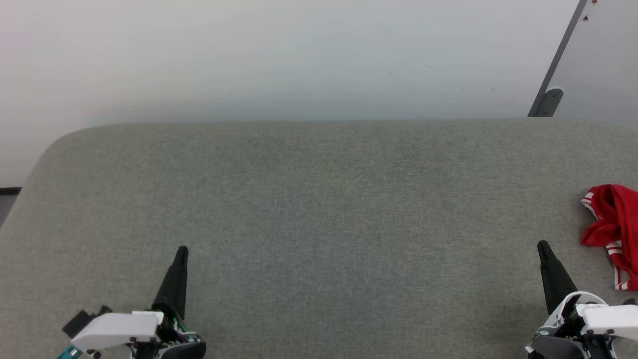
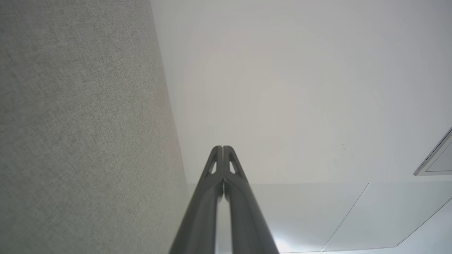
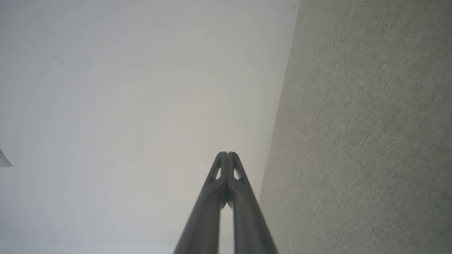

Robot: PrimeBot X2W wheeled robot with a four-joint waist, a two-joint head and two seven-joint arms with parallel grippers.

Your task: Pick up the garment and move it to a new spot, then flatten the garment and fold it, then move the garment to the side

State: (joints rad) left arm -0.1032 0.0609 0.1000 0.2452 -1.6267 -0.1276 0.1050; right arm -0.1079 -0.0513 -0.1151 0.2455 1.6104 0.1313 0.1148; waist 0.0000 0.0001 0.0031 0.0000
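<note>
Crumpled soft red garment [image 1: 614, 217] on coarse grey woven surface [image 1: 319, 224]

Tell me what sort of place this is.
Probably an indoor robot test room or lab: a broad work surface covered in grey fabric, a plain pale wall beyond it with a grey partition post, and one red garment crumpled at its right edge.
</note>
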